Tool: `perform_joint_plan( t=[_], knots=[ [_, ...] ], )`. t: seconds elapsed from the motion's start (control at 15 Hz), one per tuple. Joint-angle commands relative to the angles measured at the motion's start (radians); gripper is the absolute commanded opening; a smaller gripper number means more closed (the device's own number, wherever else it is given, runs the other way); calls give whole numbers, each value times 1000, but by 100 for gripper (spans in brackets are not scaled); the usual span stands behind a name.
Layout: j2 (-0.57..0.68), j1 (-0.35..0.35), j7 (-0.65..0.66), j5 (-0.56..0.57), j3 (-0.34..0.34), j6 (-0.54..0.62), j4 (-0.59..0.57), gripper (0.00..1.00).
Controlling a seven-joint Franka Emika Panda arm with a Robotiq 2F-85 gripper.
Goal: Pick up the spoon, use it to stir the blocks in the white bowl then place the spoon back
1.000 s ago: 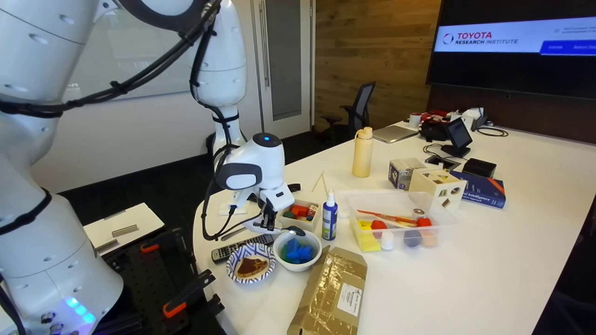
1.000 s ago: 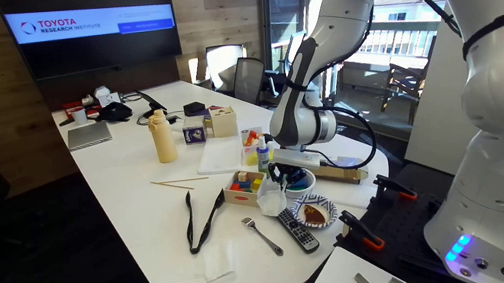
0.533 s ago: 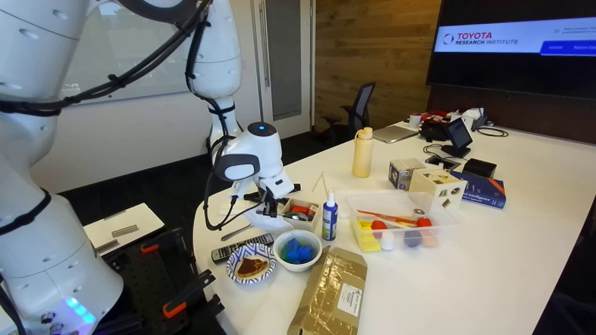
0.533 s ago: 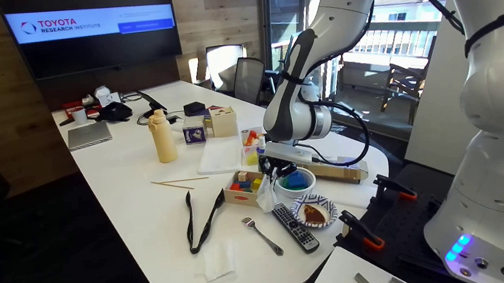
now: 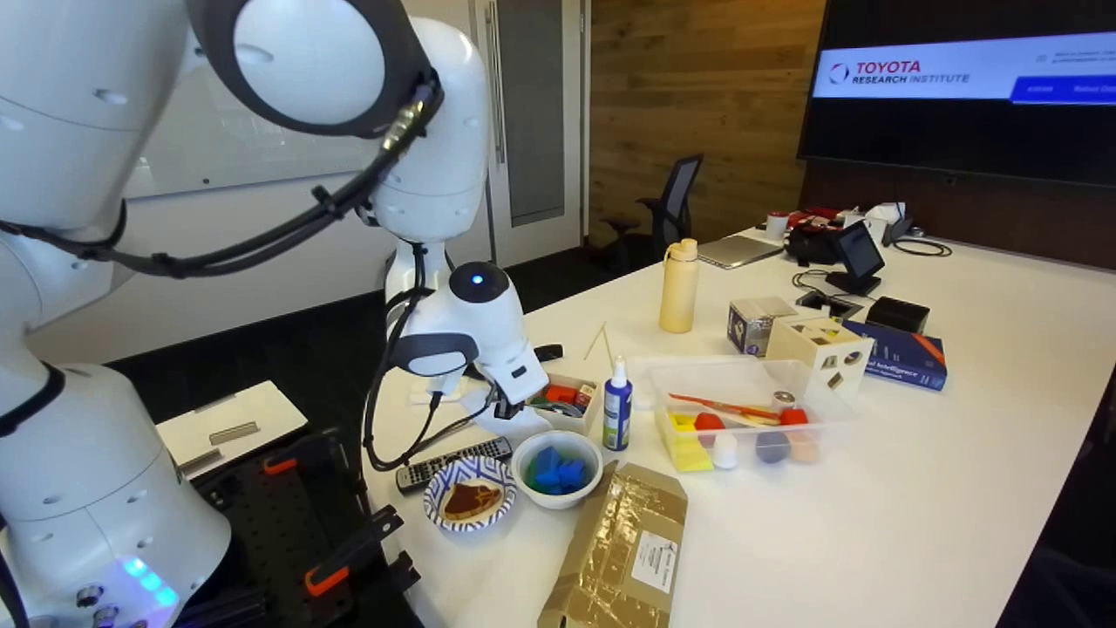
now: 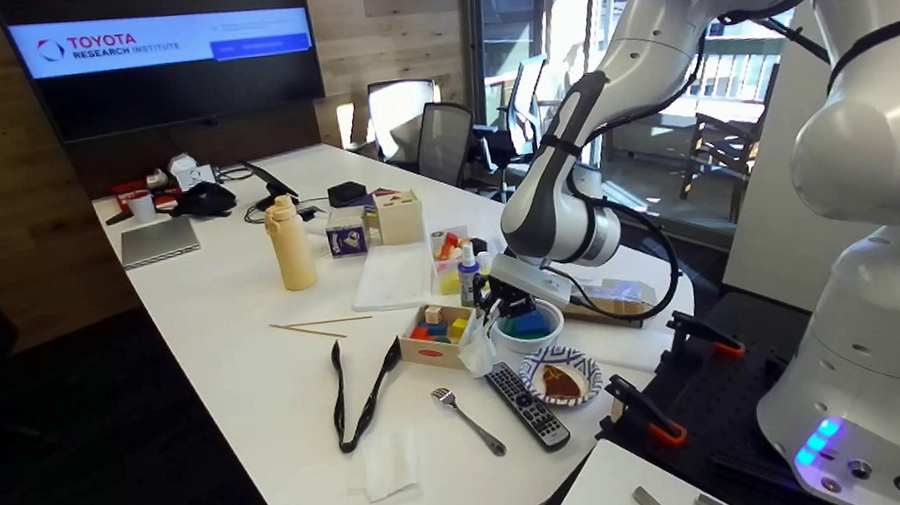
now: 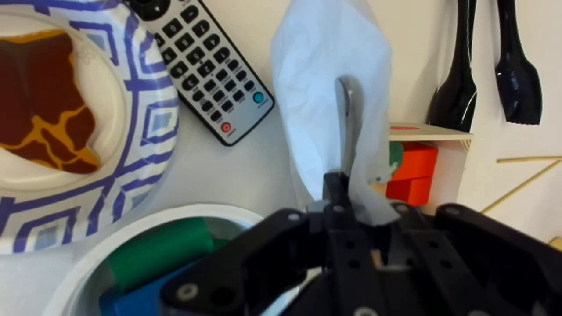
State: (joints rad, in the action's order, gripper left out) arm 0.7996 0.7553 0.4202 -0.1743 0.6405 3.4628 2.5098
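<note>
The white bowl (image 5: 556, 502) stands on the table, with blue and green blocks (image 5: 554, 471) inside. Bowl (image 7: 221, 210) and a green block (image 7: 158, 256) also show at the lower left of the wrist view. My gripper (image 5: 507, 408) is beside the bowl, close to a wooden block box. In the wrist view its fingers (image 7: 354, 195) look shut on the silver handle of the spoon (image 7: 348, 114). A white napkin (image 7: 303, 83) surrounds the handle and reaches between the fingers, covering the right fingertip. The spoon's head is not clear in the exterior views.
The wooden block box (image 6: 427, 353) is right by the gripper. A patterned paper plate (image 7: 151, 92) and a remote (image 6: 529, 407) lie near the bowl. A fork (image 6: 470, 424), black tongs (image 6: 368, 416), a spray bottle (image 5: 617, 410) and a cardboard box (image 5: 636, 532) lie around.
The gripper has moved with the spoon a little up and sideways beside the white bowl, and tilted. The spoon's head no longer shows clearly.
</note>
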Motion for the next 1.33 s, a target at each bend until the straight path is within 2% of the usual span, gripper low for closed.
perform_joint_plan(
  t=[0.0,0.33,0.67,1.07,1.2,1.27],
  knots=[
    [57,127,8,100,29,-2,-6,2],
    [112,204,-1,146,24,-2,1,2],
    [126,203,4,131,18,-3,35,2],
    [4,131,45,35,-17,-63,98,2],
    [-68,59,63,-36,-52,-114,107,2],
    [-115,-1,72,-80,-82,-150,105,2]
  ],
)
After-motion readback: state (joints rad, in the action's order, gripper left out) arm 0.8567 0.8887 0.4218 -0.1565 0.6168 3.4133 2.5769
